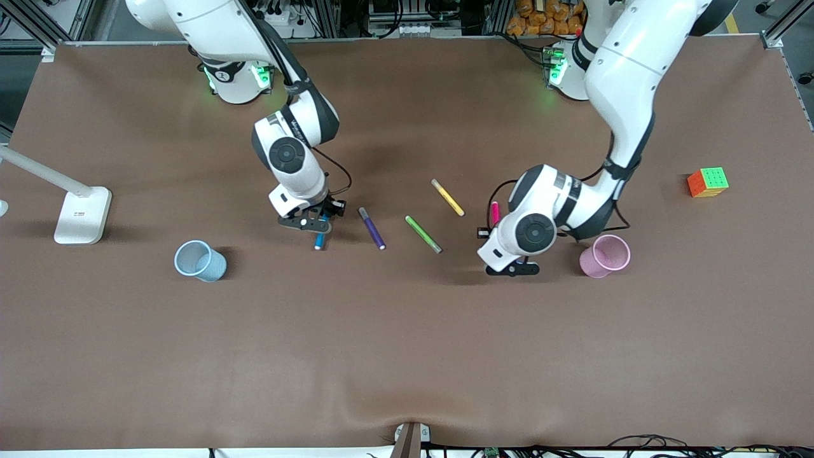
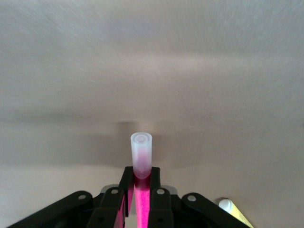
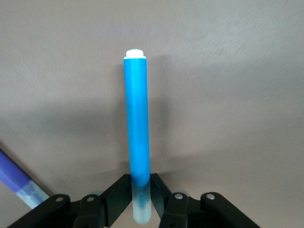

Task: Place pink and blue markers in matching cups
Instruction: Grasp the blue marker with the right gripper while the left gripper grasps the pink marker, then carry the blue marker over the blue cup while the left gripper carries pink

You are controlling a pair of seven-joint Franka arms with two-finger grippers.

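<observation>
Five markers and two cups sit on the tabletop (image 1: pixel 407 356): the blue cup (image 1: pixel 200 261) toward the right arm's end, the pink cup (image 1: pixel 604 256) toward the left arm's. Both arms bend low: the right gripper (image 1: pixel 321 224) has its fingers clamped on the blue marker (image 1: pixel 320 238), and the left gripper (image 1: pixel 496 224) has its fingers clamped on the pink marker (image 1: pixel 495 212).

Three markers (image 1: pixel 421 233) lie side by side mid-table (image 1: pixel 407 350); the cups stand nearer the front camera, one cup (image 1: pixel 200 260) toward the right arm's end, the other cup (image 1: pixel 604 256) toward the left arm's end; a cube (image 1: pixel 707 182) sits beside that end's edge; a lamp base (image 1: pixel 82 215) at the right arm's end.
</observation>
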